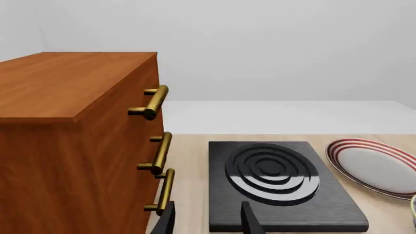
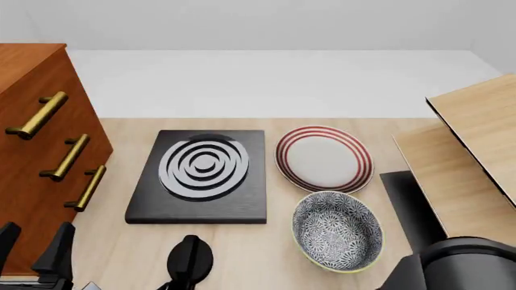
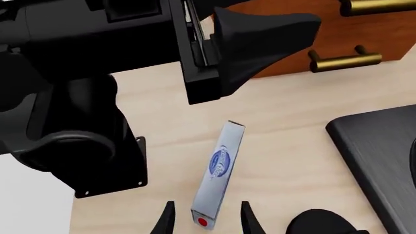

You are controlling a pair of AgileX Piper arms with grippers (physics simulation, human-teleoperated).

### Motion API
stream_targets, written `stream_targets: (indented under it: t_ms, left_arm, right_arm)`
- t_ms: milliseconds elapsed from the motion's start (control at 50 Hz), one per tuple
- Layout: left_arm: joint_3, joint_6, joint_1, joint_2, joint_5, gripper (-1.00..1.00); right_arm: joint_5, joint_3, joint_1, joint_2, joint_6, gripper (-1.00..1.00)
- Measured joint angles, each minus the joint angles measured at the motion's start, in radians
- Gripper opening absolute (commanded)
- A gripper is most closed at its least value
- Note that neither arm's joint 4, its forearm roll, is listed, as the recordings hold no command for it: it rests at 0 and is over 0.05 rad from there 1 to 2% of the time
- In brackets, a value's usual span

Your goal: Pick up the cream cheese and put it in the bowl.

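The cream cheese (image 3: 219, 170), a pale blue-white carton with a blue oval logo and a red mark on its near end, lies flat on the wooden table in the right wrist view. My right gripper (image 3: 206, 219) is open, its fingers standing either side of the carton's red-marked end with small gaps. Carton and right gripper are only partly in the front view, at its bottom edge. The bowl (image 2: 337, 231), grey floral inside with a pale rim, stands empty at the front right. My left gripper (image 2: 32, 248) is open and empty beside the cabinet, also in the left wrist view (image 1: 206, 219).
A wooden cabinet (image 2: 32, 139) with brass handles stands at the left. A black stove plate (image 2: 202, 175) is in the middle, a white red-ringed plate (image 2: 324, 158) behind the bowl, a wooden rack (image 2: 475, 151) at the right. A black rounded object (image 2: 190, 258) stands near the carton. The left arm (image 3: 97, 73) looms just beyond the carton.
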Motion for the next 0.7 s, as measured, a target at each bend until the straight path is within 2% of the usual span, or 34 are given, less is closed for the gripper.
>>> stream_targets:
  t_ms: [620,640,700]
  left_arm:
    - [0.0,0.0,0.0,0.0,0.0,1.0]
    - [0.0,0.0,0.0,0.0,0.0,1.0]
    - [0.0,0.0,0.0,0.0,0.0,1.0]
  right_arm:
    - [-0.024,-0.066,0.011,0.116,0.05,1.0]
    - [-0.024,-0.067,0.011,0.117,0.05,-1.0]
    - [-0.024,-0.068,0.011,0.115,0.045,-1.0]
